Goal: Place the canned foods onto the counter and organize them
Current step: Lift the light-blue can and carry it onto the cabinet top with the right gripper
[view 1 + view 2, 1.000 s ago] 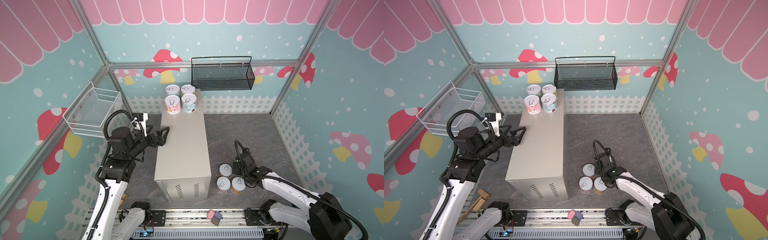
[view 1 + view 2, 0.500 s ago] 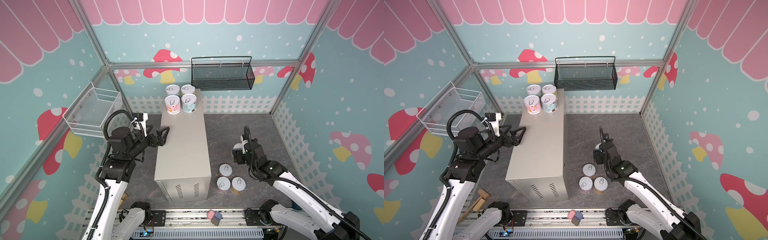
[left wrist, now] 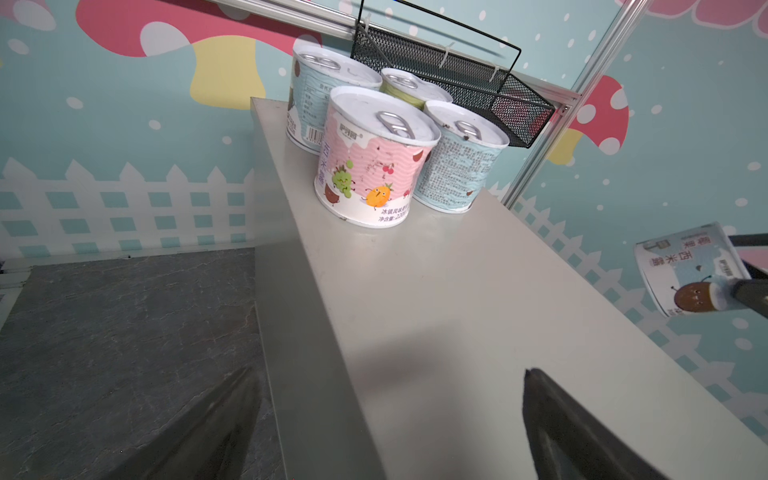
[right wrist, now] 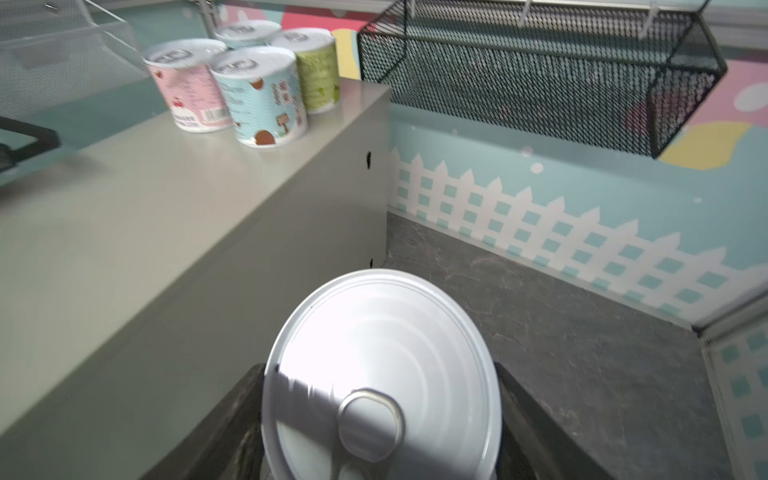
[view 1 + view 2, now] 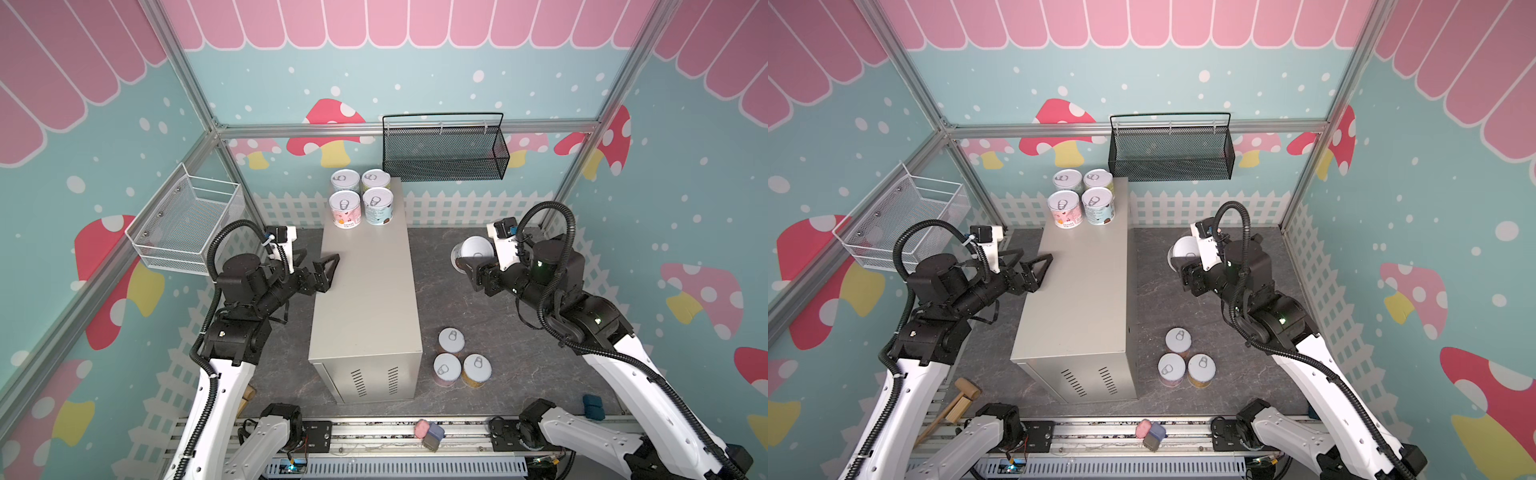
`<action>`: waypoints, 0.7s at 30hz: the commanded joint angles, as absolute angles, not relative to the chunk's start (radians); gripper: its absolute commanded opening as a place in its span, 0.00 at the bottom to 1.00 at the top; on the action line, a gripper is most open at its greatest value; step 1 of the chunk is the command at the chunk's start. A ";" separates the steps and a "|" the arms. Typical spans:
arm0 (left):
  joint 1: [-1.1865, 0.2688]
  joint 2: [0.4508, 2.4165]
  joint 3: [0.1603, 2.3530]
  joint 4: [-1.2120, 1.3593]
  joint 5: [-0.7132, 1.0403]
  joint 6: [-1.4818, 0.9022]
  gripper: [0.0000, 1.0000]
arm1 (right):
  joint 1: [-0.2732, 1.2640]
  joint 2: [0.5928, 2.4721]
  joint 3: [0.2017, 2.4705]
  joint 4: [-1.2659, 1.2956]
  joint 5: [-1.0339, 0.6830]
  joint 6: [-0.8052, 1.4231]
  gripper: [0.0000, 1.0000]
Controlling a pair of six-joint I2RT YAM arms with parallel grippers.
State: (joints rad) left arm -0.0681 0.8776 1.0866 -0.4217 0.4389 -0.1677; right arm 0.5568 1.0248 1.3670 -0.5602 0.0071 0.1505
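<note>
Right claw (image 5: 1185, 261) clasping can (image 5: 1183, 248) beside counter (image 5: 1079, 299); four cans (image 5: 1065, 204) at its far end, three cans (image 5: 1178, 340) on floor (image 5: 1163, 299)

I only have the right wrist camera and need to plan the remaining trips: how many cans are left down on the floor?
Observer: Three short silver-lidded cans stand clustered on the dark grey marbled floor, beside the vented end of the tall beige-grey metal counter.
Operator: Which label is on the can in my grip?
Observer: Light blue. The left wrist view shows the side of the held can in the right gripper.
Operator: Is the other arm busy?
Observer: No, the left gripper is open and empty, over the counter's edge on that arm's side.
</note>
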 commanded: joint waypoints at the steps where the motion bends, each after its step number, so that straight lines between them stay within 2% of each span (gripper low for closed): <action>1: -0.076 0.858 1.092 -0.414 0.509 -0.142 0.99 | 0.555 1.060 1.456 -0.540 -0.157 0.089 0.55; 13: -0.109 0.864 1.322 -0.666 0.487 -0.158 0.99 | 0.564 1.223 1.676 -0.579 -0.453 0.091 0.55; 18: -0.109 0.873 1.451 -0.813 0.505 -0.161 0.99 | 0.604 1.294 1.759 -0.635 -0.487 0.084 0.55; 21: -0.109 0.874 1.507 -0.878 0.498 -0.163 0.99 | 0.663 1.346 1.825 -0.689 -0.448 0.068 0.55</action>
